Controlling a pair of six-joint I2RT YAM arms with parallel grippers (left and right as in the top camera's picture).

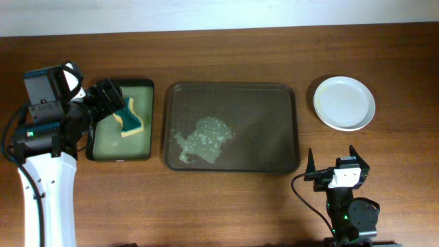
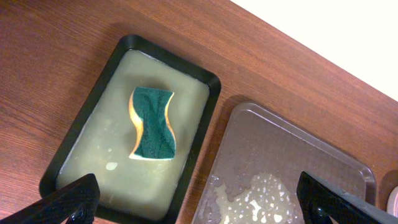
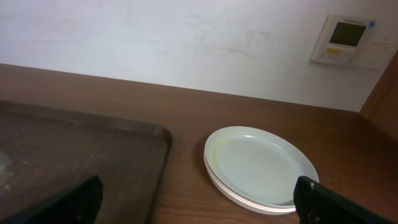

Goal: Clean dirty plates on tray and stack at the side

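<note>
Two grippers are mine, and both are spread wide with nothing between the fingers. My left gripper (image 2: 198, 180) hangs over the small black tray (image 2: 208, 118) at the left of the overhead view. A green and yellow sponge (image 2: 152, 123) lies loose there in cloudy, greenish water, apart from my fingertips. My right gripper (image 3: 198, 183) sits at the lower right of the overhead view, well apart from everything.

The plates (image 1: 344, 103) are stacked on the bare table (image 1: 226, 55) at the upper right, just beside the right end of the tray (image 1: 274, 110) and off it. My right wrist view shows at least two rims, and the top plate has a faint yellowish tinge along its left edge. I cannot tell the exact count. The tray lies in the middle, with only a foamy wet patch (image 1: 204, 139) in its lower left part.
</note>
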